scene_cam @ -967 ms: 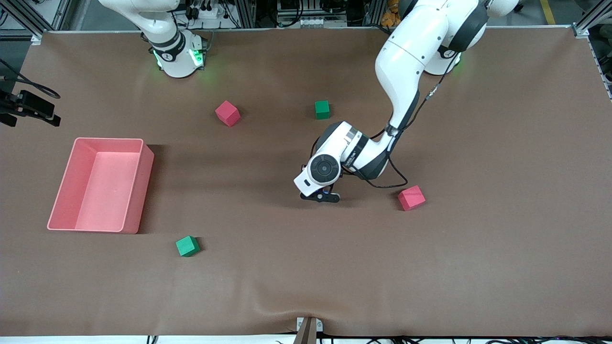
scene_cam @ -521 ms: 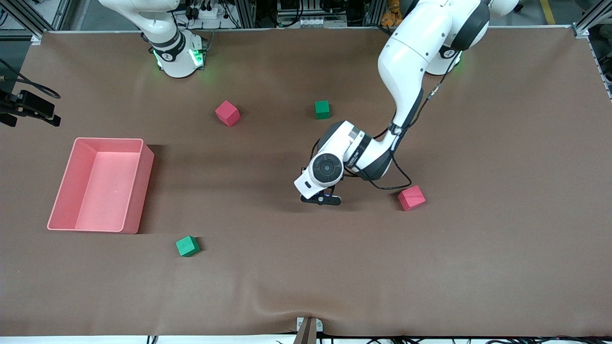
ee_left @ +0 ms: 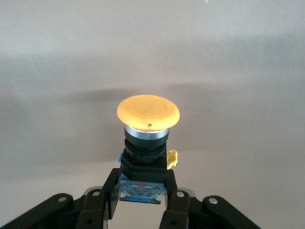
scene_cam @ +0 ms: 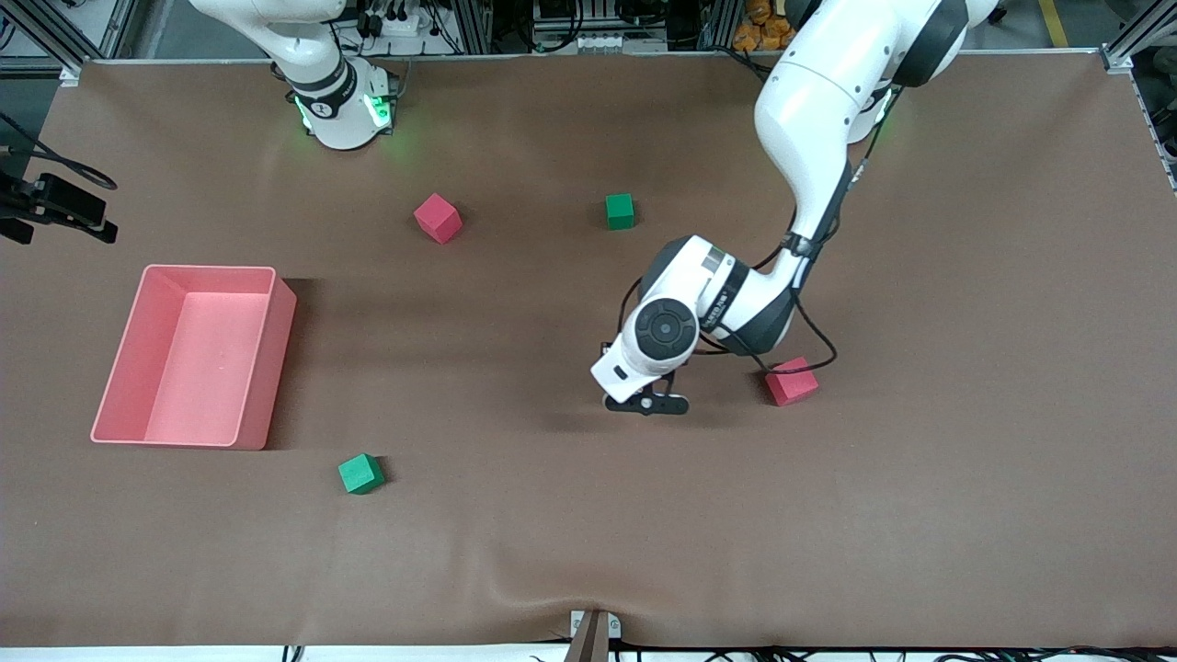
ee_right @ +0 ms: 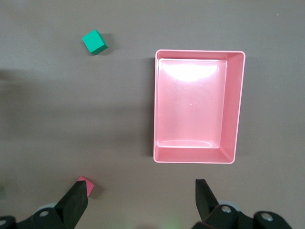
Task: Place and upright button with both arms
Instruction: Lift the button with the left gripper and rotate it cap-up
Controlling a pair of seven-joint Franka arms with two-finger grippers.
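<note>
The pink bin (scene_cam: pixel 193 357) sits at the right arm's end of the counter (scene_cam: pixel 965 515) and serves as the landmark here. High over it hangs the right gripper (ee_right: pixel 142 202), its fingers spread wide with nothing between them; that arm waits, and in the front view its base and lower arm show at the top edge and its gripper at the left edge. A green cube (scene_cam: pixel 360 473) lies just beside the bin, nearer the front camera, and a red cube (scene_cam: pixel 438 218) and a second green cube (scene_cam: pixel 620 211) lie farther from the camera than the bin, toward the left arm's end. Well apart from the bin, toward the left arm's end, the left gripper (scene_cam: pixel 646 403) is up over bare counter with another red cube (scene_cam: pixel 792 382) near it. As I read it, the pick-up is done: the button (ee_left: pixel 147 129) is off the surface and carried, while the placing and the standing upright are both left, and the second arm has taken no part yet. In the left wrist view the fingers (ee_left: pixel 175 202) are clamped on the dark base of the button from two sides, at its very bottom end; the body and the round orange cap stick straight out past the fingertips, cap end away from the gripper, with nothing touching the cap.
</note>
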